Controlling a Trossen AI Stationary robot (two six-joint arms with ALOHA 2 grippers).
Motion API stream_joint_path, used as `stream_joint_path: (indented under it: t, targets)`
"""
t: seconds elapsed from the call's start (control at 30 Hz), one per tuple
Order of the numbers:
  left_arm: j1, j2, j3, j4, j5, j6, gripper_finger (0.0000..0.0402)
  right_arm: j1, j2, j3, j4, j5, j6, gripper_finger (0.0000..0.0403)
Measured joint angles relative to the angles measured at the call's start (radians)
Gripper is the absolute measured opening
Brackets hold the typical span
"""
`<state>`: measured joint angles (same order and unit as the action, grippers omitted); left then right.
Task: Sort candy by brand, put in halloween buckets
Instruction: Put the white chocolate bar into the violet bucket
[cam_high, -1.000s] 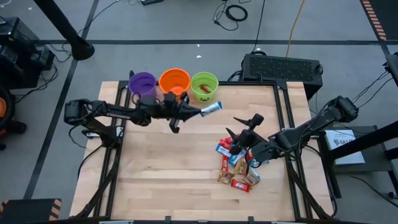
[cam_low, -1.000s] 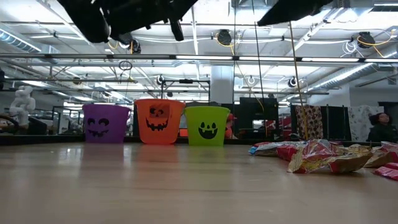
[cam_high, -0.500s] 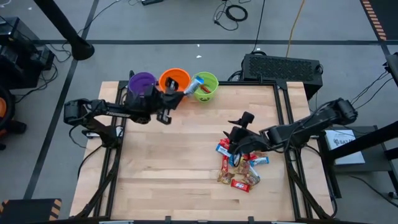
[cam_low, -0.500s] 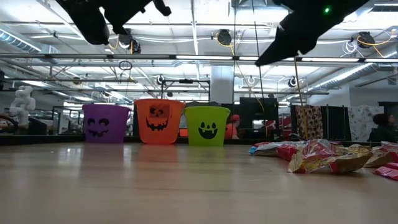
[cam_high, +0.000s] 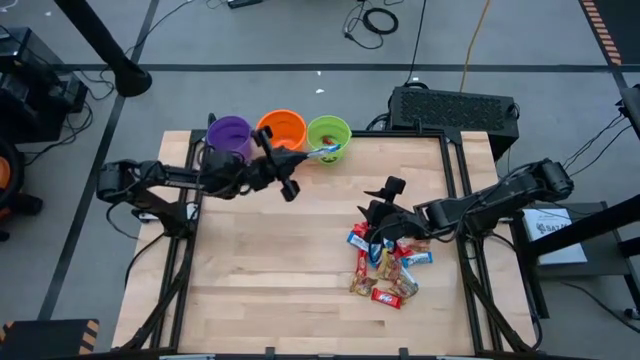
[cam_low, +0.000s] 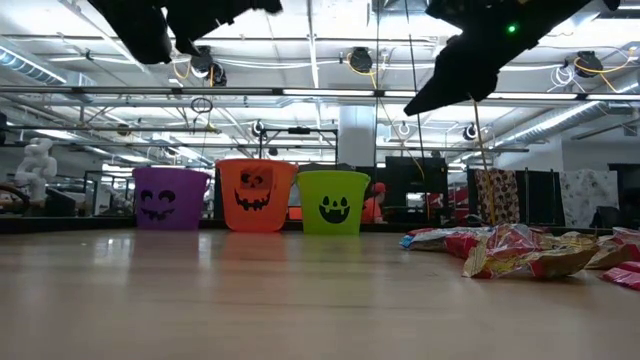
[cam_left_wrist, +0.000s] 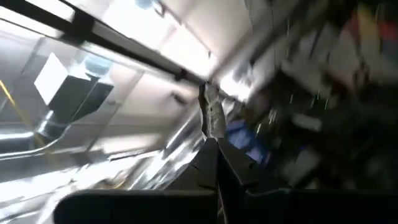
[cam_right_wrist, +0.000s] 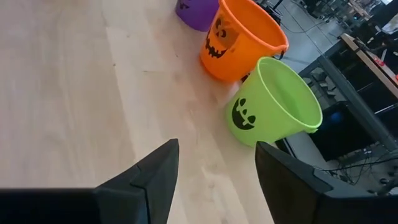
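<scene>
Left gripper raised above the table, clamped shut on a blue-wrapped candy bar. The bar pokes out past the fingertips, over the near rim of the green bucket. Orange bucket sits just behind the gripper, purple bucket beyond that toward the arm's base. All three pails stand in a row hard against the table's far edge, rims close together.

Right gripper hangs over the far end of the candy pile, fingers spread apart with nothing between them. The pile lies below and beside it, toward the table's right edge. Some wrappers are red, some blue, some gold.

Bare wood runs open between the two grippers and forward to the near edge. From the right wrist, the buckets show upright ahead across clear board.
</scene>
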<state>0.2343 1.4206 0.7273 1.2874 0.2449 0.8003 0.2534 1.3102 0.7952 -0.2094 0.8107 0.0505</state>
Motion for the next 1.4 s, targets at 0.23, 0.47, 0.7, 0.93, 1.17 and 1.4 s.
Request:
stream_joint_path:
  t: [0.23,0.47,0.7,0.93,1.17,1.4]
  targets:
    - [-0.117,-0.039,0.0,-0.209,-0.315,0.319,0.0,-0.012,0.0,0.0,0.006,-0.001,-0.012,0.0203]
    - [-0.266,-0.069,0.002,-0.337,-0.612,0.526,0.0,-0.022,0.0,0.0,0.005,-0.002,-0.048,0.0203]
    - [-0.327,-0.101,0.02,-0.357,-0.8,0.245,0.0,-0.045,0.0,0.0,0.004,-0.002,-0.063,0.0203]
    - [-0.189,-0.368,0.028,-0.589,-0.936,-0.234,0.0,-0.05,0.0,0.0,0.005,-0.002,-0.063,0.0203]
    - [0.093,-0.645,0.029,-0.903,-0.734,-0.62,0.0,-0.051,0.0,0.0,0.009,-0.002,-0.067,0.0203]
    - [0.312,-0.723,0.029,-1.341,-0.665,-0.797,0.0,-0.051,0.0,0.0,0.01,-0.002,-0.09,0.0203]
